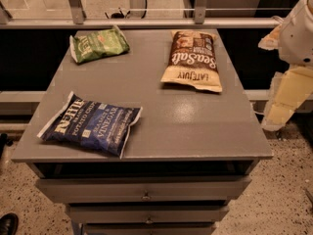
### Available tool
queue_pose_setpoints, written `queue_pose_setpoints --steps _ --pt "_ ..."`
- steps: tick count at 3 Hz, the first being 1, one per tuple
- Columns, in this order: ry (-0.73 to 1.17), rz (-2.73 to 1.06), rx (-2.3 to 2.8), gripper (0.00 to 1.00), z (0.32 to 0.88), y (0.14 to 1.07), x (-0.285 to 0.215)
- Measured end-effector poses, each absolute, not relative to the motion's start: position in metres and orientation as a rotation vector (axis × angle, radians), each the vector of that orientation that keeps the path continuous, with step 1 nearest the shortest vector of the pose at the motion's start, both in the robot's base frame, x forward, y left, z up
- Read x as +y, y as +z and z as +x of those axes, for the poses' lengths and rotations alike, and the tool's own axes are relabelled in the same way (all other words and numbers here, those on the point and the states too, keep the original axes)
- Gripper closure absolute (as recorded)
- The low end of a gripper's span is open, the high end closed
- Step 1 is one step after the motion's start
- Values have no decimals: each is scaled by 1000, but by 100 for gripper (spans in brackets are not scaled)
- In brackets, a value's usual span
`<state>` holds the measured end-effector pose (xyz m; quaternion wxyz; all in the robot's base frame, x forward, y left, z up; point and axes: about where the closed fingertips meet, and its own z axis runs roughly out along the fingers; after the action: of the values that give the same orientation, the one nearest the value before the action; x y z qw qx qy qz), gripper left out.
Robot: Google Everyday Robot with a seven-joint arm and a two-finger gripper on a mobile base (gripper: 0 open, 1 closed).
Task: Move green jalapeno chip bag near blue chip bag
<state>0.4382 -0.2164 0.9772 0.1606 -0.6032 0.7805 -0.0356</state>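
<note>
Your small crinkled green jalapeno chip bag [99, 44] lies far-left on the grey worktop [195, 126], the large navy-blue chip bag [90, 125] front-left, a brown-and-cream bag [193, 60] far-right. The cream gripper [283, 99] hangs beyond the right edge; you cannot tell its spread.

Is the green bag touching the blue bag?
Apart: camera view shows bare table between green jalapeno chip bag and blue chip bag; gripper hangs beyond the table's right edge.

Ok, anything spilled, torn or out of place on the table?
Nothing stands out. The green jalapeno chip bag, blue chip bag and Sea Salt bag lie flat, apart, nothing spilled; the gripper hangs beside the table's right edge.
</note>
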Motion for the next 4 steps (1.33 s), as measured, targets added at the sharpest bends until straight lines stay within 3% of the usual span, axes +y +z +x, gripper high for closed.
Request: queue_pose_setpoints --steps 2,4 --pt "-59 -1725 2151 0 464 974 -207" --pt "80 -1761 1883 0 563 968 -136"
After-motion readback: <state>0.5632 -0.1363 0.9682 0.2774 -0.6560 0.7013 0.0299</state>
